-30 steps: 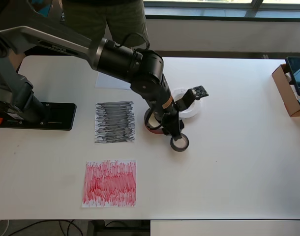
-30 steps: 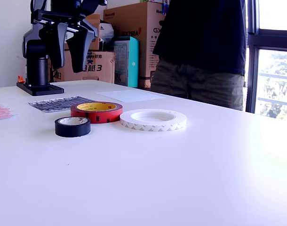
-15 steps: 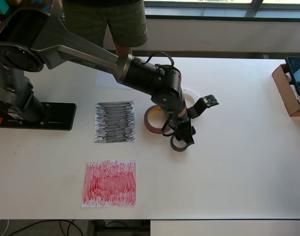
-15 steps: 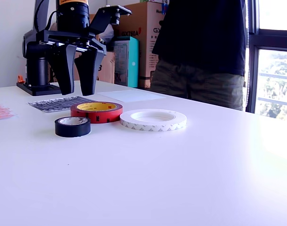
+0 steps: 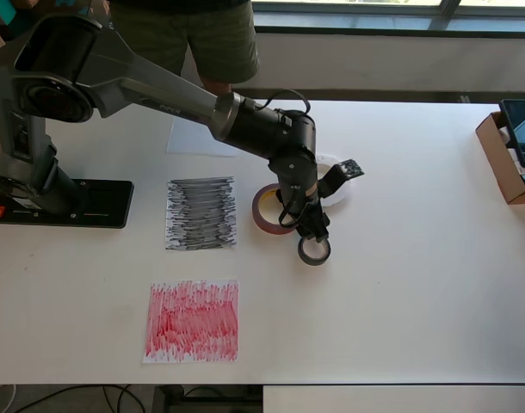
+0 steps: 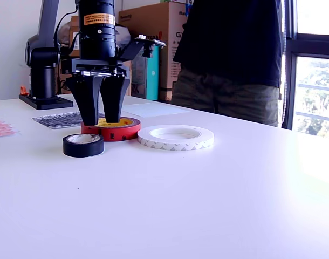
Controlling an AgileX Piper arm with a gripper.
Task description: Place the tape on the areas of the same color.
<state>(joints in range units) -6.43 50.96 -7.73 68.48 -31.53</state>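
The dark-red roll [image 5: 268,209] [image 6: 111,128], the small black roll [image 5: 314,251] [image 6: 83,145] and the flat white ring [image 5: 338,191] [image 6: 175,137] lie close together on the white table. My gripper [image 5: 304,225] [image 6: 101,117] is open and points straight down. Its tips are low at the black roll's rim on the side nearest the red roll, and I cannot tell if they touch it. The arm hides part of the white ring in the overhead view. The black scribbled sheet [image 5: 201,213] [image 6: 64,119], the red scribbled sheet [image 5: 193,320] [image 6: 0,128] and the blank white sheet [image 5: 194,139] [image 6: 151,109] carry nothing.
The arm's black base plate [image 5: 90,203] sits at the overhead view's left. An open cardboard box [image 5: 506,163] stands at the table's right edge. A person [image 5: 202,39] [image 6: 229,54] stands at the far side. Cardboard boxes [image 6: 153,32] are stacked behind the table.
The gripper has come down from above the rolls to the black roll's rim. Its fingers have drawn closer together. The three rolls have not moved.
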